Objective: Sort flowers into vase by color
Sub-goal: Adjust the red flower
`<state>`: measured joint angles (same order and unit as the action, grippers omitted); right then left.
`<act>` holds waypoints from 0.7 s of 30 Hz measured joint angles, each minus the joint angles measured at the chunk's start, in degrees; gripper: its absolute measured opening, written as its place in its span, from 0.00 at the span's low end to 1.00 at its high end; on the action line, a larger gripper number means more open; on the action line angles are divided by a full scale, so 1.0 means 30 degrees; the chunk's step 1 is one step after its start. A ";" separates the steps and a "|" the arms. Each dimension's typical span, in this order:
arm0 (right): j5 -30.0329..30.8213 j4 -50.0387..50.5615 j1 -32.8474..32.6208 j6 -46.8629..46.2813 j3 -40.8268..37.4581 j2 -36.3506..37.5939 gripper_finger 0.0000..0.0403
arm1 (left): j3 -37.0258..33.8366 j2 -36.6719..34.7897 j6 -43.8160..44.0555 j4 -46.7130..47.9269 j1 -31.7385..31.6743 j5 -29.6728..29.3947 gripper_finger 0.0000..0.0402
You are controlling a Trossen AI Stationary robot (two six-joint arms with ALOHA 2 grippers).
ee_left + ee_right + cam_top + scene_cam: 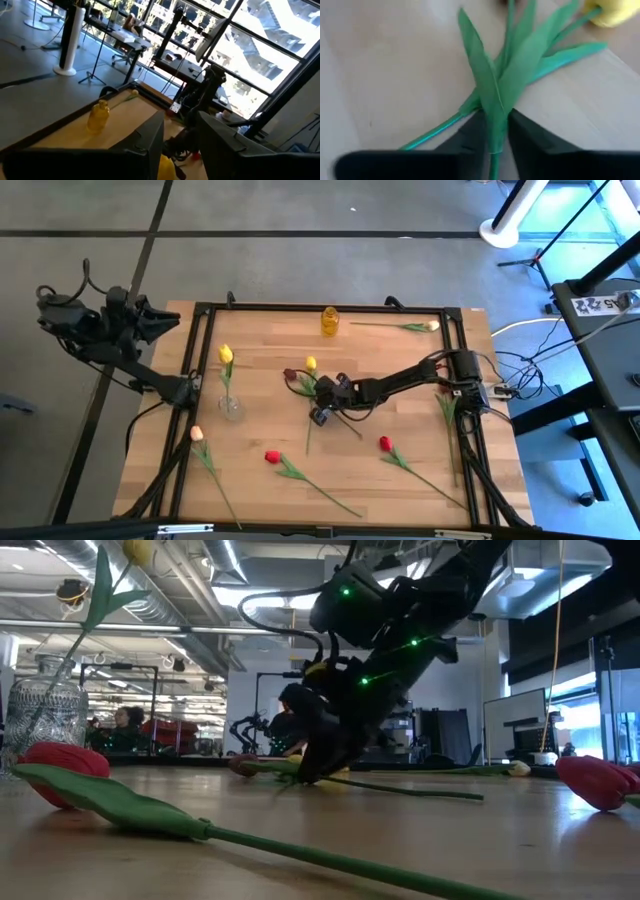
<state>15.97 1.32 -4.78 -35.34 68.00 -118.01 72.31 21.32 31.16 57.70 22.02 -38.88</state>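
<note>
Two tulips lie crossed at mid-table: a yellow-headed one [311,363] and a dark maroon one [289,373]. My right gripper [320,415] is down on the table over their stems, shut on a green stem with its leaf [495,125]; this stem runs toward the maroon head. The yellow tulip's stem [435,131] passes beside the fingers, lying on the wood. A clear vase [231,408] holds one yellow tulip [226,355]. My left gripper [165,320] hangs open beyond the table's far left corner, holding nothing. My right gripper pinches the stem and the leaf that lies along it [494,142] between its two fingers [470,135], some way down from the head. The fingers slant down from the table's right side and stand across the stem. The stem lies on the table.
A yellow vase [330,320] stands at the far edge, with a cream tulip [432,326] lying to its right. Two red tulips [272,457] [385,443] and a peach one [197,434] lie near the front edge. Another tulip's leaves [445,405] lie by the right rail.
</note>
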 joint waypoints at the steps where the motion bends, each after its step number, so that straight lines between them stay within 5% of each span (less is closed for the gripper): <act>1: -0.0014 0.0210 0.0010 -0.0370 0.0137 0.0027 0.10 | 0.0000 0.0000 -0.0002 0.0044 0.0000 -0.0056 0.27; 3: -0.0537 0.0549 0.0004 -0.0640 0.0627 0.0167 0.04 | 0.0000 0.0000 -0.0073 0.0040 0.0000 -0.0405 0.27; 7: -0.2272 0.1982 -0.0457 -0.0764 0.2363 0.1905 0.08 | -0.0006 0.0000 0.0014 0.0071 0.0000 -0.0796 0.27; 11: 0.0566 0.6428 -0.1279 -0.1706 0.3982 0.3789 0.07 | -0.0085 0.0000 0.0061 0.0174 0.0000 -0.0782 0.27; 15: 0.4116 1.2229 -0.1846 -0.7427 0.4331 0.4690 0.02 | -0.0696 0.0000 0.0073 0.0170 0.0000 -0.0800 0.27; 21: 0.2831 1.4651 -0.2156 -1.2207 0.2471 0.4214 0.10 | -0.1963 0.0000 0.0200 0.0060 0.0000 -0.0822 0.27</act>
<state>24.47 45.28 -11.25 -71.96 75.41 -105.37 66.42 21.32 31.76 57.88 22.02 -41.34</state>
